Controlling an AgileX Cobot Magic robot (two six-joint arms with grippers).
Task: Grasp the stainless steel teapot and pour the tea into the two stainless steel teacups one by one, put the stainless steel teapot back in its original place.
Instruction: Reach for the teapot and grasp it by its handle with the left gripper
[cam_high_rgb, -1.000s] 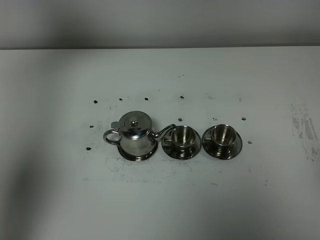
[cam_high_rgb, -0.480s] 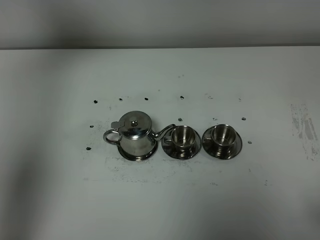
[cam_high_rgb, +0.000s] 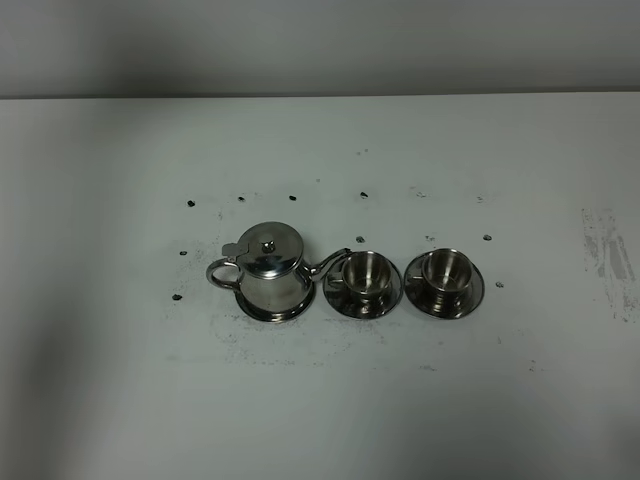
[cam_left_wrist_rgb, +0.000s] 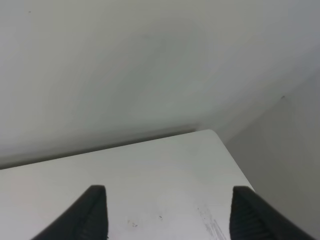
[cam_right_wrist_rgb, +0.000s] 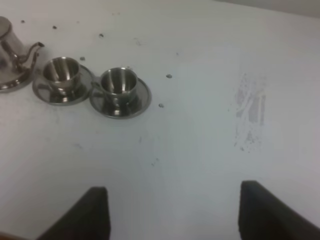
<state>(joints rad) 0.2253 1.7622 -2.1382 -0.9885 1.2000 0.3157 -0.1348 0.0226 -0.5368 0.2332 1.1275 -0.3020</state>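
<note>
Steel teapot (cam_right_wrist_rgb: 7, 44) partly beyond right-wrist view

The right gripper (cam_right_wrist_rgb: 172, 215) hangs over the white table (cam_right_wrist_rgb: 190, 150), its dark fingertips (cam_right_wrist_rgb: 95, 212) spread wide with tabletop showing between them. Well apart from it stand the first teacup (cam_right_wrist_rgb: 118, 81) and the second teacup (cam_right_wrist_rgb: 61, 70), each on a saucer (cam_right_wrist_rgb: 136, 102); the saucers' rims seem to touch. Beside the second teacup, the stainless steel teapot (cam_right_wrist_rgb: 9, 47), cut by the frame edge, sits on a dish (cam_right_wrist_rgb: 11, 86), its spout (cam_right_wrist_rgb: 34, 48) toward that cup. A grey scuff (cam_right_wrist_rgb: 250, 112) marks the table.
</note>
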